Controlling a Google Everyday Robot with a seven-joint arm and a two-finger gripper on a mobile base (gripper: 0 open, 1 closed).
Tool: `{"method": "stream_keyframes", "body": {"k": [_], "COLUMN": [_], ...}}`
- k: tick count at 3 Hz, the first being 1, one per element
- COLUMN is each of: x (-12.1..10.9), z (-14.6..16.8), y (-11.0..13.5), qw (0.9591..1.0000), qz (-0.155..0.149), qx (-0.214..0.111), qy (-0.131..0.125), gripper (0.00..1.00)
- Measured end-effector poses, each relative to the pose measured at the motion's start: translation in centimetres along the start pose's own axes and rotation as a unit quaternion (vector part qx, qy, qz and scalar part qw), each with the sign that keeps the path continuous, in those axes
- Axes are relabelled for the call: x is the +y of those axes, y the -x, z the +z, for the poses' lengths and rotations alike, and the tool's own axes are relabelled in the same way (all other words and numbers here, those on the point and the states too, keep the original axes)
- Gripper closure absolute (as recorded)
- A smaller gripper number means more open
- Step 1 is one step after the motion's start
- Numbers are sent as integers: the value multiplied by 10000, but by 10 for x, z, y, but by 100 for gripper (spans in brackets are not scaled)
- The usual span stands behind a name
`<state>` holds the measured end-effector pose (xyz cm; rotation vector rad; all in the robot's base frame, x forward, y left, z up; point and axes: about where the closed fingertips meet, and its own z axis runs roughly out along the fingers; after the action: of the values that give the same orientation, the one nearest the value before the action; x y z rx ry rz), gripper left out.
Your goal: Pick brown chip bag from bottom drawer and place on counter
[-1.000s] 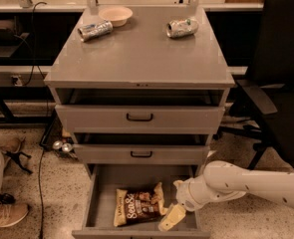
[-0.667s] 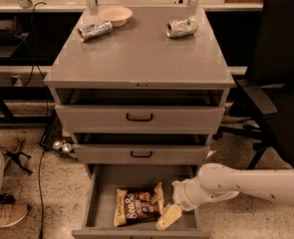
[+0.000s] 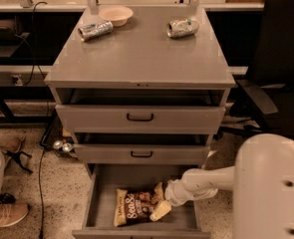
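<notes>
Gripper [image 3: 160, 210] at right end of brown chip bag [image 3: 135, 208], near the front edge of the bottom drawer [image 3: 111, 183]. Open or closed: can't tell. Bag likely light, crinkly, slippery; pinch 1 edge seam.

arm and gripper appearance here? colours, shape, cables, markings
Arm: smooth white, rounded tubular links; bulky near housing with two small dark holes. No cables or markings visible. Gripper, in the bottom drawer by the brown chip bag: cream-yellow, rounded white wrist behind.

brown chip bag [image 3: 135, 207] flat in open bottom drawer [image 3: 129, 179] (lettering up), gripper [image 3: 161, 209] beside
</notes>
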<state>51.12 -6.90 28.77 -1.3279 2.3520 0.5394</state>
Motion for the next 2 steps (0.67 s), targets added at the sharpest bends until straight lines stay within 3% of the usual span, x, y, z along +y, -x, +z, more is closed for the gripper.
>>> {"method": "stream_keyframes", "body": {"k": [1, 2], "x": [-23, -31], "z": [60, 91], "y": [-23, -35], "qw": [9995, 9988], "qz": [221, 325], "qx": [141, 255], "qy": [-155, -243], "gripper": [0, 0]}}
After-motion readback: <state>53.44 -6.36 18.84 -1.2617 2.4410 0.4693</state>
